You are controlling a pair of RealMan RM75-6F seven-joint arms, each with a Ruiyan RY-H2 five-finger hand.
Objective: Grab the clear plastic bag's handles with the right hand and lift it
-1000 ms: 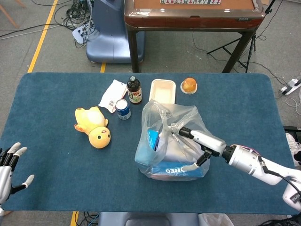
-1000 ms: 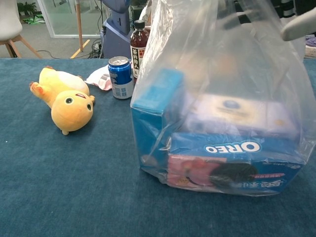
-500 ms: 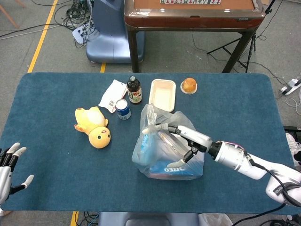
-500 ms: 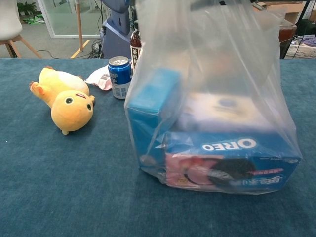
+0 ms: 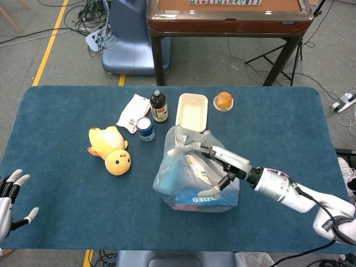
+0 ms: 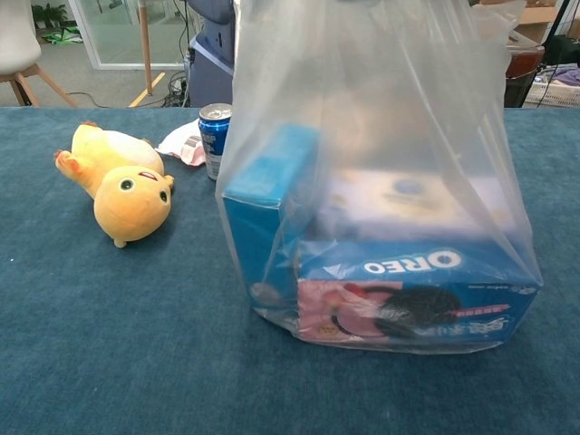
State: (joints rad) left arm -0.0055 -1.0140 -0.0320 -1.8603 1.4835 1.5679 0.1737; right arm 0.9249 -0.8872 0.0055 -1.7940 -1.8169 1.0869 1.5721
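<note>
— Where was the plastic bag (image 5: 194, 181)?

— It stood on the blue tabletop (image 5: 67, 189), in front of the white tray (image 5: 192, 111), with an Oreo box (image 6: 417, 294) and a blue box (image 6: 263, 217) inside.

— And your right robot hand (image 5: 219, 167)?

— You had it at the top of the bag, with its fingers closed on the gathered handles (image 5: 183, 146).

— The left robot hand (image 5: 11, 194)?

— It was at the near left edge, fingers spread, holding nothing. The yellow plush duck (image 5: 110, 150) lay left of the bag, well apart.
</note>
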